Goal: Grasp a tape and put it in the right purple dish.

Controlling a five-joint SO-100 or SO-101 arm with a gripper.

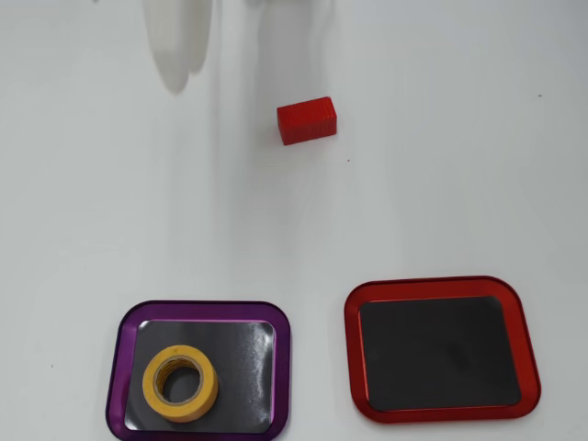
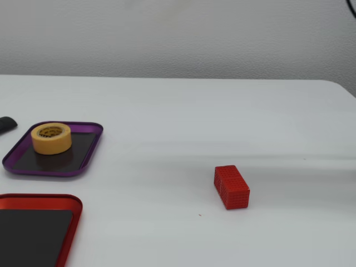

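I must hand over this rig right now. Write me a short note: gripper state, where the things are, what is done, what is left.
Gripper: a blur at the top edge of the overhead view, holding nothing.
Tape: lying flat inside the purple dish, toward its left-front part in the overhead view.
Red dish: empty.
Red block: alone on the white table, apart from both dishes.
Done: the tape is in the purple dish.
Left: nothing visible.

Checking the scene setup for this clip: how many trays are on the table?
2. The purple dish sits lower left in the overhead view, with the tape lying inside it. The red-rimmed tray sits lower right, apart from it. No others show in either view.
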